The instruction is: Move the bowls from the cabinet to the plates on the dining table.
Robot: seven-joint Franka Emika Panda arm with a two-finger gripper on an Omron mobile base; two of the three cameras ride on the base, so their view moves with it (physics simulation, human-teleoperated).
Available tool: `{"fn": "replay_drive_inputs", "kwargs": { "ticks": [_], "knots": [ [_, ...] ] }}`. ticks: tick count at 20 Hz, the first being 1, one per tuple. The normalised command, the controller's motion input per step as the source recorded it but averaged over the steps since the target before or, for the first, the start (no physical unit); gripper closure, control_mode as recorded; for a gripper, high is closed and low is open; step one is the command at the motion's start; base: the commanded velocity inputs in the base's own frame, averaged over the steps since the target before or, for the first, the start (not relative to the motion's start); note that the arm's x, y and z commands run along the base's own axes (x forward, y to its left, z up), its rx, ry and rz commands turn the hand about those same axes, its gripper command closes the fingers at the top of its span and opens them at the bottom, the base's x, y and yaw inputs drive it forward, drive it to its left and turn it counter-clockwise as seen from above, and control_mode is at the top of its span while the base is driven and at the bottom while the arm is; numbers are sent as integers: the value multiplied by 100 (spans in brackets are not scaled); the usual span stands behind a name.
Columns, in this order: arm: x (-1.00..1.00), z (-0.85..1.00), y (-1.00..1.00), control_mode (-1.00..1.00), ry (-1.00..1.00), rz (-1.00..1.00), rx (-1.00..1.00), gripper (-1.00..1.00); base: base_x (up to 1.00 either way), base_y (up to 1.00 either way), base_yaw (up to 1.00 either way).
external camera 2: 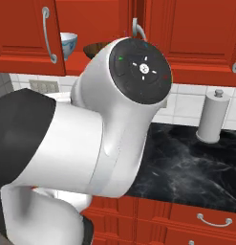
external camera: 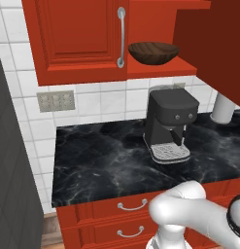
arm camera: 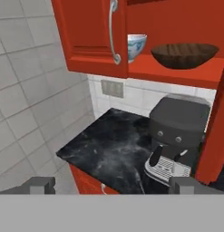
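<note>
Bowls, wooden bowl [arm camera: 184, 55] and white bowl [arm camera: 136, 46], sit on cabinet shelf [arm camera: 177, 72], far beyond wide-open, empty jaws.

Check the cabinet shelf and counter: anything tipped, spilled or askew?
Nothing stands out. The wooden bowl and the blue-patterned bowl sit upright on the open cabinet's shelf, and the coffee machine stands square on the counter.

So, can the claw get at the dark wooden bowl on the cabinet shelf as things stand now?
Probably yes. The wooden bowl sits on the open side of the shelf, no door before it, and the claw is open. The coffee machine stands below, so come in from above it.
</note>
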Motion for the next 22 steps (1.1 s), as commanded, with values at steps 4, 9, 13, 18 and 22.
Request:
{"fn": "replay_drive_inputs", "kwargs": {
  "ticks": [4,9,13,18,22],
  "knots": [
    [-4,0,80,-100,8,-20,-9,-100,0,0,0],
    [-1,0,77,-100,3,-24,-6,-100,0,0,0],
    [25,0,66,-100,5,-31,-8,-100,0,0,0],
    [65,-2,34,-100,11,-31,-5,-100,0,0,0],
    [94,-10,1,-100,2,-24,0,-100,0,0,0]
  ]
}}
